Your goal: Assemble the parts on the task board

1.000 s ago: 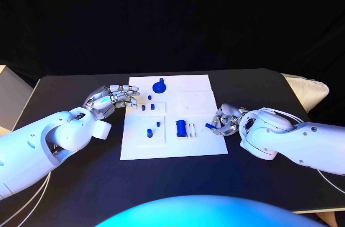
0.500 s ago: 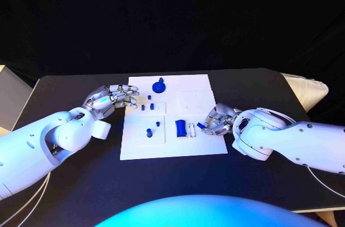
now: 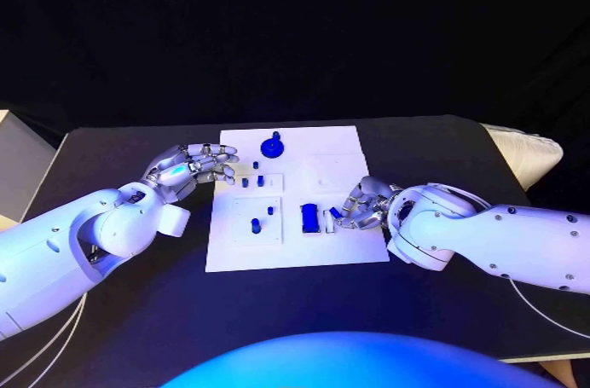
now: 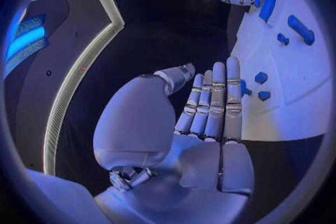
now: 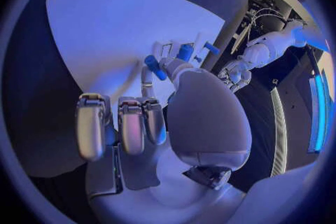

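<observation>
Pinching a small blue peg in my right hand, I hold it over the board toward its right edge, just beside the blue block there, which I judge is where it seats. The peg is stubby; in the right wrist view it juts out past my fingertips, long axis slanted toward the board, not upright. My left hand waits off the board's left edge, fingers straight and pressed together, holding nothing, clear of the work.
</observation>
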Controlling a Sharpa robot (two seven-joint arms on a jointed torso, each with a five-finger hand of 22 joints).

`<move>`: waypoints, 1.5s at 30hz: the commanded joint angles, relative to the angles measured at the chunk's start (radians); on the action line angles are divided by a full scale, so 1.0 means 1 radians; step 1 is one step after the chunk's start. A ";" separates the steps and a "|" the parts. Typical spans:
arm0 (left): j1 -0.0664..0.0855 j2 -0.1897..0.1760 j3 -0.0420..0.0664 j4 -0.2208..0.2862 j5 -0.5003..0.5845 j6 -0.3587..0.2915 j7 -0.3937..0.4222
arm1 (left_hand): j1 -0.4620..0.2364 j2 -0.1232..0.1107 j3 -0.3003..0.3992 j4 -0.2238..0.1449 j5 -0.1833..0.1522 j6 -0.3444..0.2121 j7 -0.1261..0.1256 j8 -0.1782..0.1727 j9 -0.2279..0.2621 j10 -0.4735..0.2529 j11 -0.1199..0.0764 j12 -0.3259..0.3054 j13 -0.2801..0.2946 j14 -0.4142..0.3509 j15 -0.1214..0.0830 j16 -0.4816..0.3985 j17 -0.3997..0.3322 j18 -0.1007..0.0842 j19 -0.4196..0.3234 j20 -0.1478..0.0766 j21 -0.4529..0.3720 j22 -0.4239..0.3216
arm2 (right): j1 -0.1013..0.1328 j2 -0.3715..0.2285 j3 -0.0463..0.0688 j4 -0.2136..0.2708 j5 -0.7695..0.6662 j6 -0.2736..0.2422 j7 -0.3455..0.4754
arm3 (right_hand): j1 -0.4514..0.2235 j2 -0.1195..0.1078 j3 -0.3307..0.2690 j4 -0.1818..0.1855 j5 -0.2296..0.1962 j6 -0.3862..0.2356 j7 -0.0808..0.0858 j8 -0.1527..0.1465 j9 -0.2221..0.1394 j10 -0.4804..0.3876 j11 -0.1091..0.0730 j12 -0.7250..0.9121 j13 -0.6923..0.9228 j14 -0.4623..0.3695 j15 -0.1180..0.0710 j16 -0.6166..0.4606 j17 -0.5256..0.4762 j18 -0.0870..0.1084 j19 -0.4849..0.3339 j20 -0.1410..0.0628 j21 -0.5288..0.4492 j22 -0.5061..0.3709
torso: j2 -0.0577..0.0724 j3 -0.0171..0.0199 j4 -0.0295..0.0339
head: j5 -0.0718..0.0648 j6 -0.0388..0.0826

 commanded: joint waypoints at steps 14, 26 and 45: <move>0.000 -0.001 0.001 0.003 -0.006 0.018 0.001 | 0.003 -0.002 0.002 -0.006 0.001 -0.010 0.011 0.005 -0.001 -0.002 0.004 0.005 -0.002 0.001 0.001 -0.003 0.001 0.012 0.000 0.001 -0.006 0.000 | -0.001 0.016 0.000 0.005 -0.001 0.035 -0.009 | -0.056 -0.003 -0.024 0.003 -0.039 0.012 -0.002 0.008 -0.004 0.100 -0.003 0.003 0.258 0.101 -0.003 -0.002 0.248 -0.014 0.080 -0.001 -0.006 0.224 | -0.001 -0.0003 -0.0005 | 0.007 -0.004; 0.000 -0.004 0.001 0.004 -0.008 0.022 0.000 | 0.004 -0.002 0.003 -0.008 0.001 -0.010 0.011 0.006 -0.002 -0.002 0.004 0.006 -0.002 0.001 0.001 -0.004 0.002 0.012 0.001 0.001 -0.005 0.000 | -0.001 0.018 0.000 0.006 0.001 0.050 -0.014 | -0.101 0.002 -0.053 0.005 -0.045 0.015 -0.003 0.010 -0.007 0.102 -0.004 0.006 0.259 0.101 -0.004 -0.001 0.249 -0.014 0.080 -0.001 -0.008 0.224 | 0.000 0.0000 -0.0007 | 0.008 -0.006; 0.000 -0.004 0.001 0.005 -0.011 0.024 -0.002 | 0.004 -0.002 0.003 -0.008 0.001 -0.010 0.011 0.006 -0.002 -0.002 0.004 0.006 -0.002 0.001 0.001 -0.004 0.002 0.012 0.001 0.001 -0.005 0.000 | -0.001 0.033 0.000 0.001 0.005 0.011 0.002 | -0.133 0.023 -0.099 0.004 -0.092 0.016 -0.004 0.013 -0.013 0.102 -0.005 0.007 0.260 0.101 -0.004 -0.001 0.249 -0.014 0.081 -0.001 -0.008 0.225 | 0.000 0.0000 -0.0003 | 0.009 -0.006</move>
